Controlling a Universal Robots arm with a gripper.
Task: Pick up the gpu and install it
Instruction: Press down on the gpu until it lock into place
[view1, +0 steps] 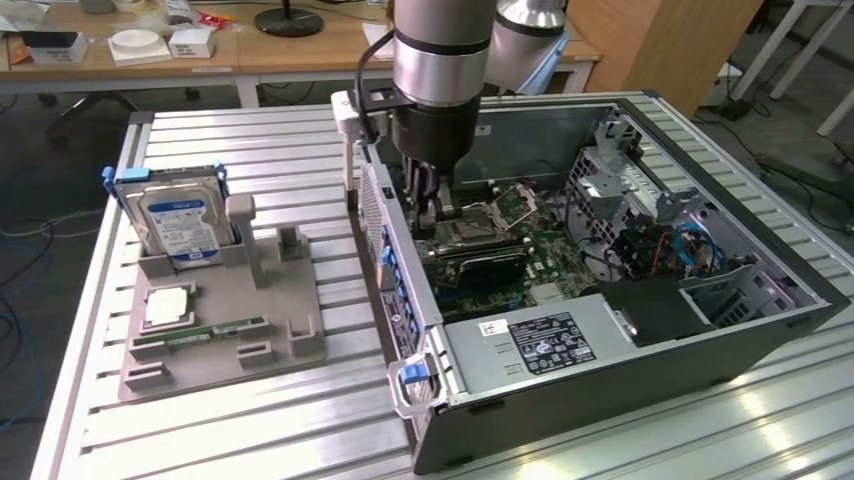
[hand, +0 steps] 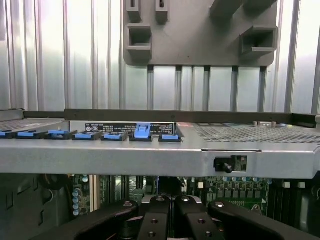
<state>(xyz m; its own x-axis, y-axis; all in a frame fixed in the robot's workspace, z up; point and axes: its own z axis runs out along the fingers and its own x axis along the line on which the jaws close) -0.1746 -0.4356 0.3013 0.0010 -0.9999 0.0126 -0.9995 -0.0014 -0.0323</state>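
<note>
Pincer is clamped narrow, down inside the PC case, with the gpu just below it. Risk, as I judge it: card half-seated or skewed in its slot, so any push strains the motherboard.

The arm is held upright, wrist pointed straight down. The gripper is lowered at its end, and its dark fingers are pressed together, fully closed.

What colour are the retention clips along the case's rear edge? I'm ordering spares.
Blue clips, on the grey computer case; clearest in the wrist view.
</note>
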